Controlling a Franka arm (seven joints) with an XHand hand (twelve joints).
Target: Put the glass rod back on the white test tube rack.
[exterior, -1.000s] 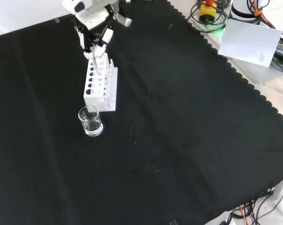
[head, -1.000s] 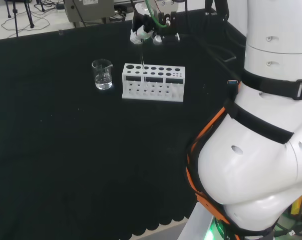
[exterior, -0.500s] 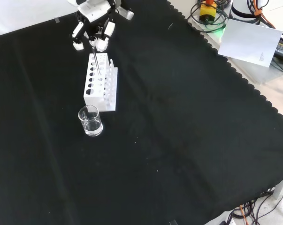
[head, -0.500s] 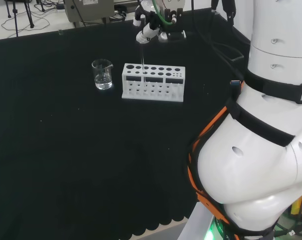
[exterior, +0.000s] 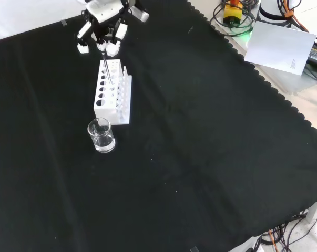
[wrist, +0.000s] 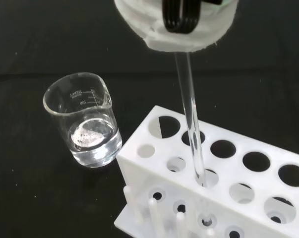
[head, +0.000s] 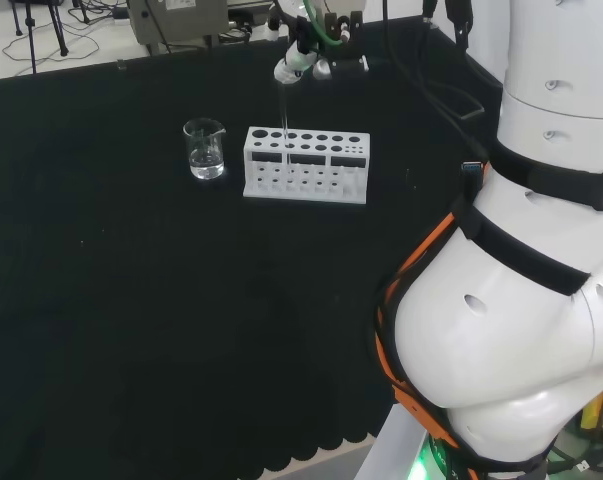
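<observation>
So, cloth (exterior: 200, 157): black, spread over the bench; the wide stretch closest in the front view is bare.
Beaker (exterior: 101, 135): clear glass with a pouring lip, upright on the cloth and apart from the rack's near end in the front view. The wrist view shows a little clear liquid in the bottom of the beaker (wrist: 85, 121).
White test tube rack (exterior: 112, 90): it stands on the cloth just beyond the beaker, running lengthwise away from the front camera. In the head view the rack (head: 306, 165) lies to the right of the beaker (head: 204, 149). Its top plate has two rows of round holes, and short white pegs stick up along one long side.
Glass rod (exterior: 105, 65): it is in the rack, almost upright. In the wrist view the rod (wrist: 191, 119) passes down through a top hole near the beaker end of the rack (wrist: 213, 188), not the end hole itself. Its upper end rises to just under the hand.
Hand (exterior: 101, 26): it hovers above the rack's far end, fingers (exterior: 83, 48) spread apart on either side of the rod's top, not curled round it. I cannot tell whether any part touches the glass.
Arm (head: 541, 300): big white links at the head view's right.
</observation>
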